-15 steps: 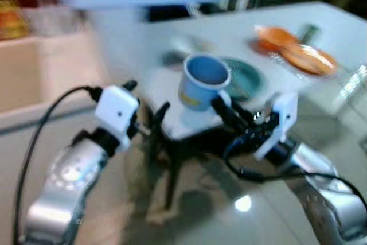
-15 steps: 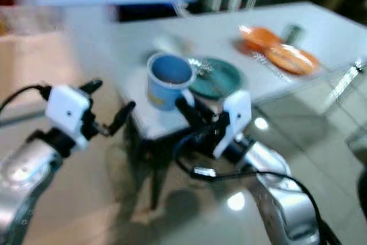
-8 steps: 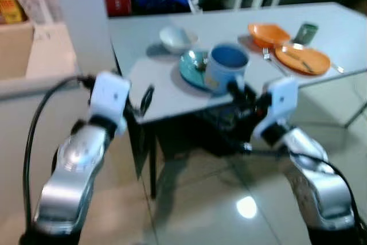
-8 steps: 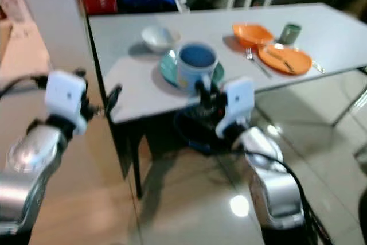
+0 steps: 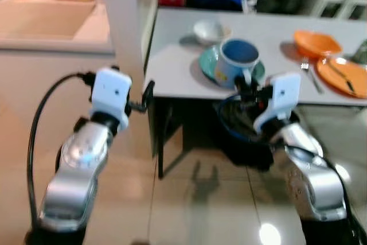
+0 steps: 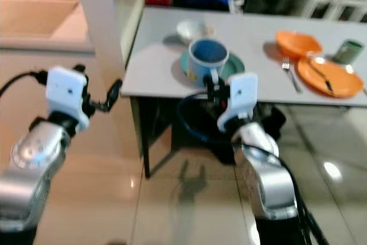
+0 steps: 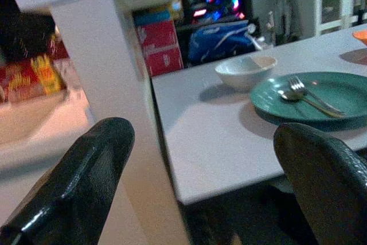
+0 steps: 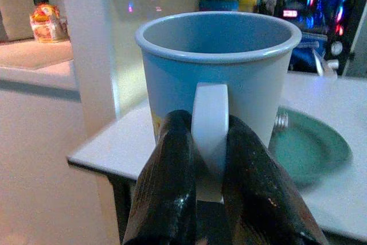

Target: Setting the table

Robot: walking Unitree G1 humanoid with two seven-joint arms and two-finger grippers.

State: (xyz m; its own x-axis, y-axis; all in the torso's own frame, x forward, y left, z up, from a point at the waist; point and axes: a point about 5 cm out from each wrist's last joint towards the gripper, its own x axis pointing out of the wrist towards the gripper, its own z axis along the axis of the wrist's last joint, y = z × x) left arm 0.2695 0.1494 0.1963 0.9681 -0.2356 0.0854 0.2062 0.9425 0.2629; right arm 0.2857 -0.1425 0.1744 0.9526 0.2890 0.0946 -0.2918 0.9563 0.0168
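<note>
Right gripper [image 8: 207, 159] clamped narrow on the handle of the blue mug [image 8: 218, 78], one black finger on each flank of the handle loop. Mug upright, mouth up, carried in the air short of the table's near edge; interior visible, looks empty. Handle pinch probably chosen to keep the fingers clear of the rim and the cup level for a straight set-down.

Ahead of the right gripper and just past the mug: teal plate [image 7: 312, 93] on the grey table [image 7: 212, 142], with a fork [image 7: 304, 91] and a spoon lying across it. Beyond the plate, further from the gripper, a small white bowl [image 7: 245, 70]. Off to the gripper's right, well apart: orange bowl [image 6: 298, 42], orange plate [image 6: 327, 76] with cutlery on it, a second fork [image 6: 288, 73] on the table beside that plate, and a green cup [image 6: 350, 50]. One setting apparently complete there; nearer setting lacks a cup, hence the mug.

Left gripper [image 7: 206, 182] spread wide, nothing between the fingers, held level short of the table corner, beside a white post [image 7: 109, 84]. Idle, probably kept up and out of the way.

Judgement: approach phase, mug not yet over the tabletop. Bare table to the left of the teal plate looks like the free spot. Risk: mug base clipping the table edge if brought in too low.
</note>
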